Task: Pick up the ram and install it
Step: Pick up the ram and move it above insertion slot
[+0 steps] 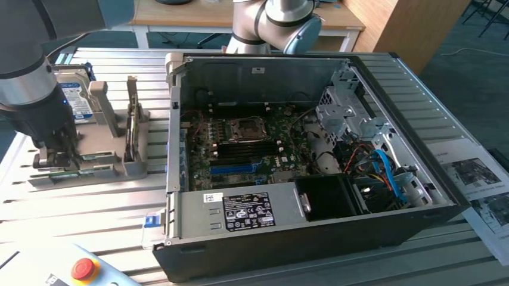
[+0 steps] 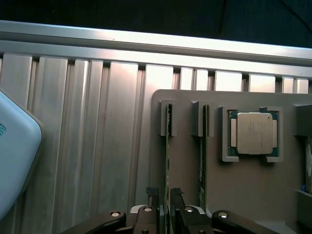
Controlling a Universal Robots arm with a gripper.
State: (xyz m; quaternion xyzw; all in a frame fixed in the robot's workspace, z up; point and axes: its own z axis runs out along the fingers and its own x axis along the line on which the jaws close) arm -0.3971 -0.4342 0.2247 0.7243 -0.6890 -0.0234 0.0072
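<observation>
In the wrist view, two thin green ram sticks stand on edge in slots of a grey holder [image 2: 185, 175]. My gripper [image 2: 166, 204] straddles the nearer end of one ram [image 2: 167, 161], one finger on each side with small gaps, so it is open and holds nothing. The second ram [image 2: 203, 165] stands parallel beside it, on the side of the square silver processor [image 2: 253, 132]. In the exterior view my gripper [image 1: 52, 159] is low over the holder [image 1: 127, 165] at the exterior view's left, outside the computer.
The open computer case [image 1: 318, 238] lies in the middle of the slatted metal table [image 1: 95, 208], its motherboard showing blue slots [image 1: 235, 168] and a processor socket [image 1: 242, 129]. A hard drive [image 1: 78, 101] stands behind the holder. A white pendant with a red button [image 1: 83, 269] lies at the table's front.
</observation>
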